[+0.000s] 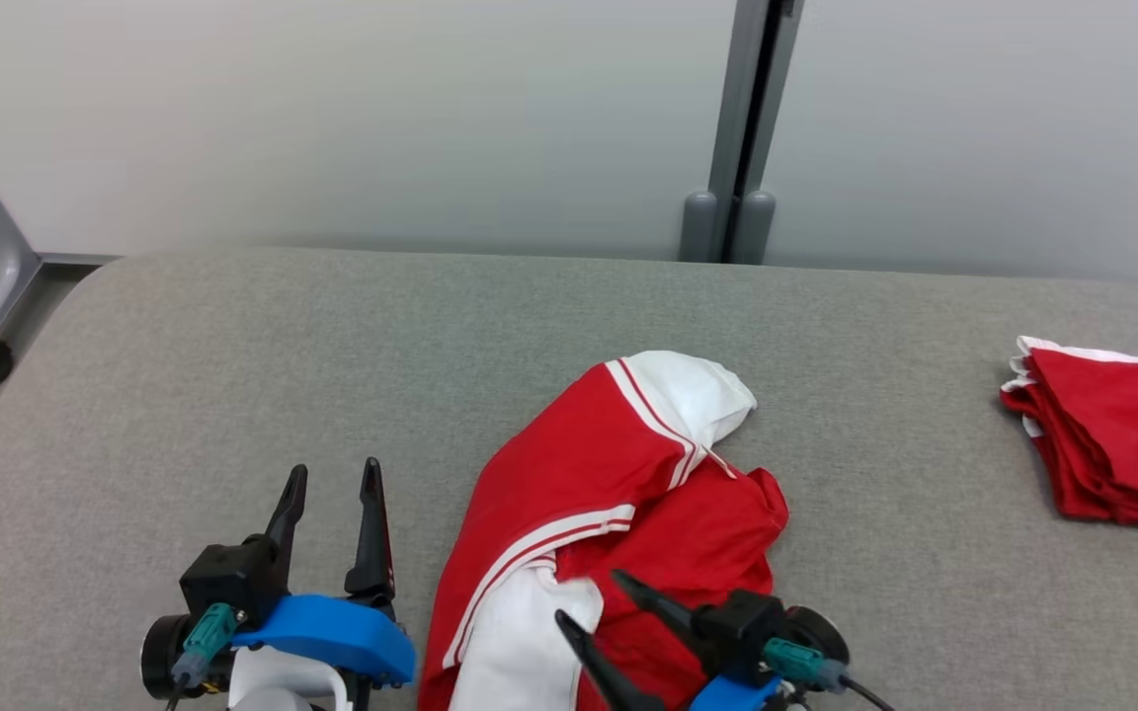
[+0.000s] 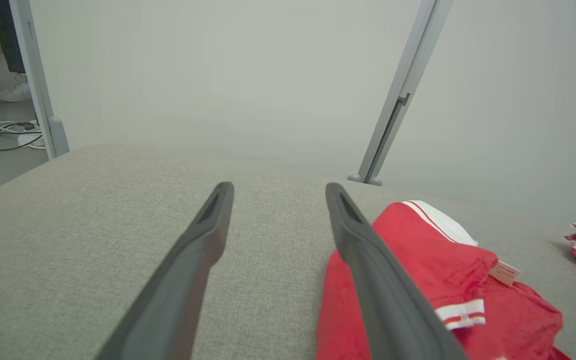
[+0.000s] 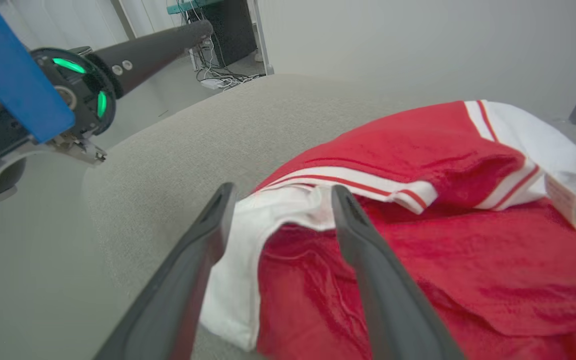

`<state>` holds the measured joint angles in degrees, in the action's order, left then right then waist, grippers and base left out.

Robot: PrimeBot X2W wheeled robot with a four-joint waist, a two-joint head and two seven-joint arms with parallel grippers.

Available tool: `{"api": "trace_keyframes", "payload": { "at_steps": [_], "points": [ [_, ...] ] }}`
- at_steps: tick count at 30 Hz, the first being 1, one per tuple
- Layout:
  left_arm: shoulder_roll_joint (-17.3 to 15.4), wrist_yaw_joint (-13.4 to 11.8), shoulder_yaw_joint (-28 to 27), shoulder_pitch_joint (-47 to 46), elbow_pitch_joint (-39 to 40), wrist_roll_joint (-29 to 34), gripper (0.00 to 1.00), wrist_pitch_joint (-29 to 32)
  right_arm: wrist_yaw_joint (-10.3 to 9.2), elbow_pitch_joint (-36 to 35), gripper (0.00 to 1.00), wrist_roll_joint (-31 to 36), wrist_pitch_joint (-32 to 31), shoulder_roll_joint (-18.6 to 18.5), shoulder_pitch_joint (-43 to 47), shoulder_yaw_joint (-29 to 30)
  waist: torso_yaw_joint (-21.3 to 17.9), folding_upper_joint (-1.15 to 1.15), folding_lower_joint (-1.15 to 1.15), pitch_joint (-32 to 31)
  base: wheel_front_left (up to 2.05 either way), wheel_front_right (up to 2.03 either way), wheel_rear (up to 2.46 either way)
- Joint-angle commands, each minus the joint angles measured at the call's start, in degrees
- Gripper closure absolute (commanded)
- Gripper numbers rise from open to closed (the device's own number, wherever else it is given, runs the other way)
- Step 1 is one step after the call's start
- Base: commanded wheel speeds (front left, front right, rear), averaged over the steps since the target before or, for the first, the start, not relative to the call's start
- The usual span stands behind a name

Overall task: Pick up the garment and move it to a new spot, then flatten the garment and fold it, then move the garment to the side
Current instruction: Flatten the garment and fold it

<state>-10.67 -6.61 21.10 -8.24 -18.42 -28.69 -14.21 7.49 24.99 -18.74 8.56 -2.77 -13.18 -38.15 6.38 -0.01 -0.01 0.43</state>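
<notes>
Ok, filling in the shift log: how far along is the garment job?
Done: at most the move; the garment lies crumpled on the table. In hand: nothing gripped; right end effector open above its near edge, left end effector open over bare table. Left: flattening, folding, moving aside.

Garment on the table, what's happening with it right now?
The red and white garment lies crumpled on the grey table, not yet flattened or folded. The right claw is open over its near end, clamping nothing. The left claw is open too, above bare table to the garment's left. A folded pile of red cloth sits at the far right.
</notes>
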Motion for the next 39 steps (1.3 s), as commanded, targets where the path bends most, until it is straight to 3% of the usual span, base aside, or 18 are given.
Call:
{"api": "trace_keyframes", "payload": {
  "at_steps": [1,9,17,24,36,37,38,39],
  "points": [
    [-0.37,-0.31,-0.07,0.64,0.45,0.08,0.0,0.26,0.01,-1.59,0.0,1.83,-0.56,-0.23,2.15,2.79,-1.19,0.01,0.01,-0.71,0.0,0.0,0.0],
    [-0.38,-0.51,0.77,0.66,1.42,-0.02,0.0,0.75,0.01,-6.44,0.0,10.04,-4.38,-0.48,5.7,18.39,-2.06,0.01,0.01,-0.31,0.0,0.0,0.0],
    [0.2,-0.06,1.5,-1.73,2.06,0.25,0.0,0.92,0.01,-1.23,0.0,15.24,-7.0,-3.96,-0.57,25.99,0.93,0.01,0.01,3.72,0.0,0.0,0.0],
    [0.6,-0.1,1.21,-3.11,1.56,0.12,0.0,0.42,0.01,6.99,0.0,15.67,-8.92,-5.99,-6.93,25.96,3.79,0.01,0.01,7.14,0.0,0.0,0.0],
    [1.22,0.11,0.57,-3.99,0.0,-0.13,0.0,-0.56,0.01,20.96,0.0,11.37,-11.19,-6.63,-12.94,18.07,5.59,0.01,0.01,7.73,0.0,0.0,0.0],
    [1.28,0.13,0.59,-4.02,-0.06,-0.08,0.0,-0.57,0.01,21.7,0.5,10.8,-10.78,-6.22,-13.3,17.7,5.5,0.01,0.01,7.67,0.0,0.0,0.0],
    [1.32,0.18,0.58,-4.07,-0.09,-0.02,0.0,-0.61,0.01,22.34,0.67,10.36,-10.43,-5.9,-13.7,17.46,5.39,0.01,0.01,7.64,0.0,0.0,0.0],
    [1.37,0.25,0.55,-4.1,-0.12,0.02,0.0,-0.66,0.01,23.01,0.95,10.07,-10.14,-5.81,-14.18,17.15,5.3,0.01,0.01,7.62,0.0,0.0,0.0]
  ]
}}
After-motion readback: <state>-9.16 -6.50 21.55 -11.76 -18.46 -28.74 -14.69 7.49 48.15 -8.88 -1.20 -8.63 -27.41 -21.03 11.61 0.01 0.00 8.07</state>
